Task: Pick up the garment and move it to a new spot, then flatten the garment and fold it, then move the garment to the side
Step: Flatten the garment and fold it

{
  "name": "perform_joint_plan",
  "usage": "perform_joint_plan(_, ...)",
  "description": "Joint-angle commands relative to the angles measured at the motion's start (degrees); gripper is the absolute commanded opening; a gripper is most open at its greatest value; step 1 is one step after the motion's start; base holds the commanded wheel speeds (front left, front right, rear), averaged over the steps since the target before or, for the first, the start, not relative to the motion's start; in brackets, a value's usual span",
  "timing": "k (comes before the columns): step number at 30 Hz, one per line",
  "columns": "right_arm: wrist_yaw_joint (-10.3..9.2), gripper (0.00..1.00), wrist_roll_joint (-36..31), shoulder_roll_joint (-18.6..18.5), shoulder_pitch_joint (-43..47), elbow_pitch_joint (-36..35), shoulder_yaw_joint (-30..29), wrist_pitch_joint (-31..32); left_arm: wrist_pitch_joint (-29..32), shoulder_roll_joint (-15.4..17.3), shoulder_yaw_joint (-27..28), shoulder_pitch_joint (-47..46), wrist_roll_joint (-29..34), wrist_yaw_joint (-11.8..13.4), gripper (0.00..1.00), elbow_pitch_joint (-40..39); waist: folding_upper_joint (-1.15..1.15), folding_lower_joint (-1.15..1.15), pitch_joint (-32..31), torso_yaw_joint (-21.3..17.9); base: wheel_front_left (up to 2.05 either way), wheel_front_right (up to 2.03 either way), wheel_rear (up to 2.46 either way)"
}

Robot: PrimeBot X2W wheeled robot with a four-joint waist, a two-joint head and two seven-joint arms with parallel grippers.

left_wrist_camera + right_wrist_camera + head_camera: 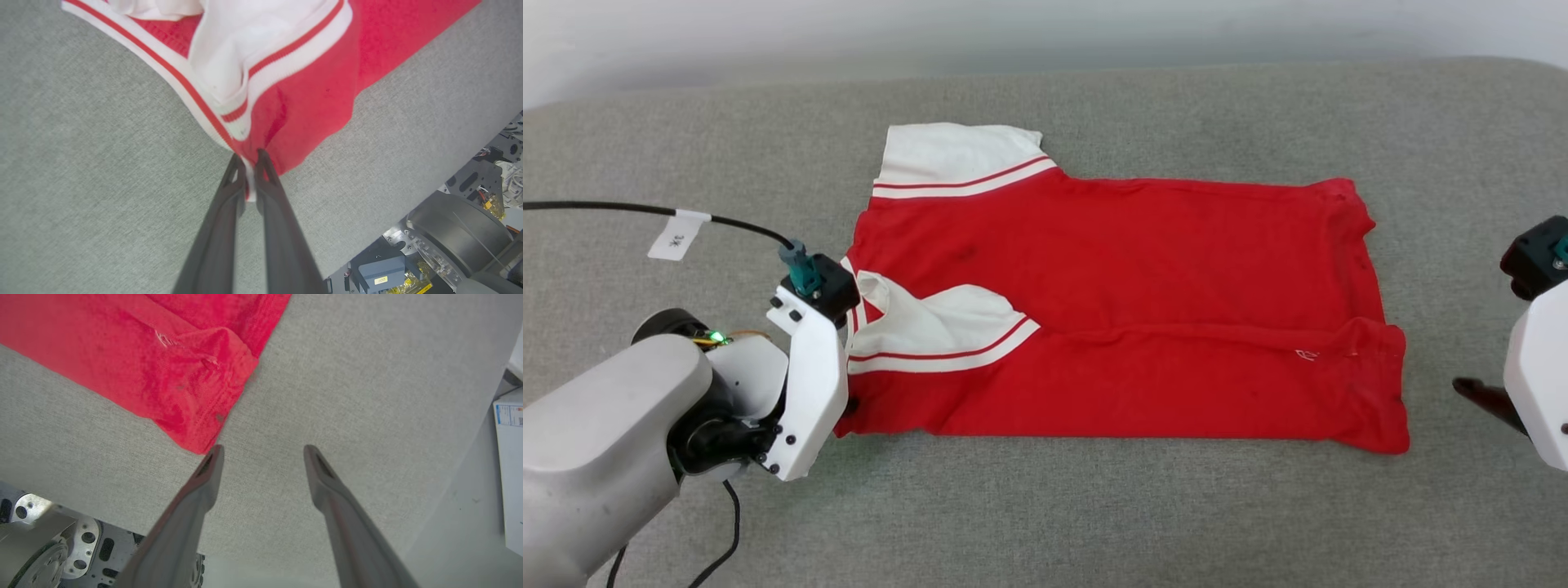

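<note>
Pinching only a thin bite of striped trim, my left gripper (250,157) is clamped on the shirt (1111,269) at its left edge, by the collar. I judge so small a hold could slip under a pull. My right gripper (263,451) hangs with its fingers apart, holding nothing, just off the shirt's near right corner, where the hem is bunched. A pull from the left alone would likely drag the shirt askew and spill its near fold. The shirt lies mid-pad (1045,506), and its far sleeve juts out untucked and may flop.
</note>
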Motion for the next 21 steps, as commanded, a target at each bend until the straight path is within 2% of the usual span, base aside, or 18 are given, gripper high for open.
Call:
perform_joint_plan(1,-0.05,1.00,0.9,1.6,-0.3,2.1,-0.6,2.1,-0.7,0.3,-0.4,-1.1,0.0,-0.1,0.00,-0.5,0.00,0.00,0.9,0.4,0.00,0.00,0.00)
perform_joint_plan(4,-0.06,1.00,0.2,4.2,0.5,5.5,-0.8,3.1,-1.4,0.3,-1.2,-2.0,0.7,-0.1,0.00,-1.2,0.00,0.00,2.3,1.1,0.00,0.00,0.00)
perform_joint_plan(11,-0.05,1.00,-1.3,12.6,2.7,14.1,-1.0,-1.8,-2.8,0.6,-2.3,-3.6,0.8,-0.1,0.00,-2.1,0.00,0.00,5.3,2.1,0.00,0.00,0.00)
perform_joint_plan(14,-0.04,1.00,-1.3,16.0,4.7,17.6,0.8,-3.4,-3.4,0.5,-2.8,-3.9,1.1,-0.1,0.00,-1.8,0.00,0.00,6.2,2.5,0.00,0.00,0.00)
perform_joint_plan(17,-0.03,1.00,-1.2,16.8,5.3,19.1,2.7,-5.1,-4.0,0.4,-3.1,-4.2,0.9,-0.1,0.00,-1.4,0.00,0.00,6.6,2.6,0.00,0.00,0.00)
perform_joint_plan(18,-0.03,0.25,-1.2,16.4,5.0,19.0,2.9,-6.0,-4.2,0.4,-3.2,-4.2,0.7,-0.1,0.00,-1.1,0.00,0.00,6.5,2.6,0.00,0.00,0.00)
perform_joint_plan(19,-0.04,0.00,-1.2,15.7,4.4,18.6,3.0,-6.8,-4.6,0.3,-3.3,-4.0,0.5,0.0,0.00,-0.9,0.00,0.00,6.3,2.6,0.00,0.00,0.00)
perform_joint_plan(21,-0.04,0.00,-0.7,13.9,3.3,17.5,2.7,-8.2,-5.3,0.3,-3.4,-3.2,0.0,0.0,0.00,-0.4,0.00,0.00,5.4,2.4,0.00,0.00,0.00)
